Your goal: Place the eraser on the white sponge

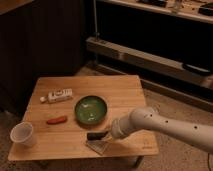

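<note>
Wooden table (125, 95) — gripper (106, 137) low by eraser (95, 135) — white sponge (96, 146) just beside

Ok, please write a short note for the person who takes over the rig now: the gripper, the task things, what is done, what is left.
Gripper: low over the near part of the table, right beside the eraser; I cannot tell whether it grips it.
Eraser: at the far edge of the white sponge, in front of the green bowl.
Done: gripper is at the eraser.
Left: eraser not clearly resting on the sponge; set it there, let go.
</note>
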`<state>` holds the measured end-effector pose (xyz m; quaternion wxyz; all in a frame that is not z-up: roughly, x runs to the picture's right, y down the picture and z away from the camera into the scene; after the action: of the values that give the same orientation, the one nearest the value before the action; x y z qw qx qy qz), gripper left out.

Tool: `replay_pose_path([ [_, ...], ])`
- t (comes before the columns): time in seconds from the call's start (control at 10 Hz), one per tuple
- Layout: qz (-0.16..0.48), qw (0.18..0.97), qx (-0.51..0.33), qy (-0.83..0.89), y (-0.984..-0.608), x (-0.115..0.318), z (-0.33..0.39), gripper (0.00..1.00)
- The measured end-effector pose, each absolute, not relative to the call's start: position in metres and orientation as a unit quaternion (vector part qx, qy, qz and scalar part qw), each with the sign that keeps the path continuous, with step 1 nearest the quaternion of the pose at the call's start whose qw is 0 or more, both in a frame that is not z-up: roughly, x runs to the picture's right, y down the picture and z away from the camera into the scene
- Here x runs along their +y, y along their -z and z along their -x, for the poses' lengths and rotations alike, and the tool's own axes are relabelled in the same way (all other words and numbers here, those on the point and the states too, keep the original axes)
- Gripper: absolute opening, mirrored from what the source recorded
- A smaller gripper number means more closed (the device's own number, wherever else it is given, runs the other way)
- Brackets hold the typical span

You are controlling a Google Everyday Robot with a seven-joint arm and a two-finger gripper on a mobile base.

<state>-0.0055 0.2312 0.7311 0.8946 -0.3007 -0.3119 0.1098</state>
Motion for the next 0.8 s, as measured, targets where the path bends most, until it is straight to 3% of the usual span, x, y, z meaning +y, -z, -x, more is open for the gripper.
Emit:
replay_pose_path([
  [0.8, 0.329, 0.877, -0.338, -0.085, -0.73, 0.234, 0.022, 0.2],
])
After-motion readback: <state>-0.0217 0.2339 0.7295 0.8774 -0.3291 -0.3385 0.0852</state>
